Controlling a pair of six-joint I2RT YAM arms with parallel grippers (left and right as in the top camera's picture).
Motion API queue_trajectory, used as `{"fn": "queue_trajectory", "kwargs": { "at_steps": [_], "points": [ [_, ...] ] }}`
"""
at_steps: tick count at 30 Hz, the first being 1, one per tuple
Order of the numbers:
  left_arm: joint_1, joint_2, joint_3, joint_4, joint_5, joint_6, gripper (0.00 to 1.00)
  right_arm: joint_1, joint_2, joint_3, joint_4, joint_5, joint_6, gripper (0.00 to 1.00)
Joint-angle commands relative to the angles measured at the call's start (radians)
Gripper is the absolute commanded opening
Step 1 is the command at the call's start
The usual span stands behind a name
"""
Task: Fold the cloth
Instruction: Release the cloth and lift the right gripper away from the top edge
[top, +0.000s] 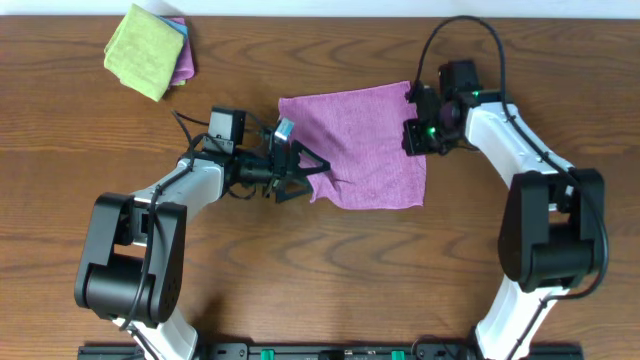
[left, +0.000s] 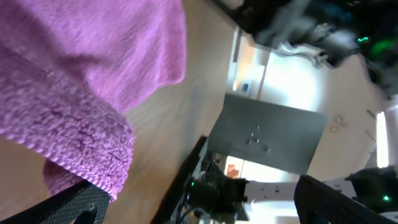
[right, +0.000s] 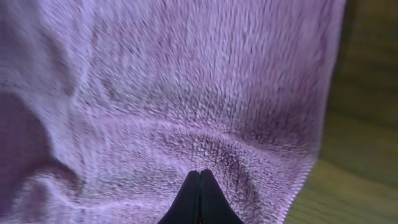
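A purple cloth (top: 365, 145) lies spread on the wooden table, its left lower corner rumpled. My left gripper (top: 302, 172) is at that left lower edge with its fingers spread wide. In the left wrist view the left gripper (left: 193, 190) is open and the cloth's hem (left: 93, 149) drapes over one finger. My right gripper (top: 413, 136) is at the cloth's right edge. In the right wrist view the right gripper (right: 199, 174) has its fingers pressed together on the puckered cloth (right: 186, 93) close to its hem.
A pile of folded cloths, green on top of blue and pink (top: 150, 47), sits at the back left of the table. Bare wood (top: 330, 270) lies in front of the purple cloth.
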Motion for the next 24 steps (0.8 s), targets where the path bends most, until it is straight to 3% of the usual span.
{"fn": "queue_trajectory", "kwargs": {
  "at_steps": [1,5,12,24],
  "points": [
    [0.004,-0.021,-0.006,-0.097,-0.04,0.135,0.96,-0.01,-0.064,0.055,-0.011,0.002,-0.039,0.01],
    [0.004,-0.021,-0.006,-0.213,-0.125,0.235,0.96,-0.009,-0.064,0.062,0.01,0.006,-0.091,0.01],
    [0.003,-0.021,-0.006,-0.251,-0.164,0.237,0.95,0.014,0.003,0.062,0.243,0.006,-0.093,0.01],
    [0.003,-0.021,-0.006,-0.346,-0.249,0.233,0.95,0.032,0.179,0.062,0.413,0.01,-0.09,0.01]
  ]
}}
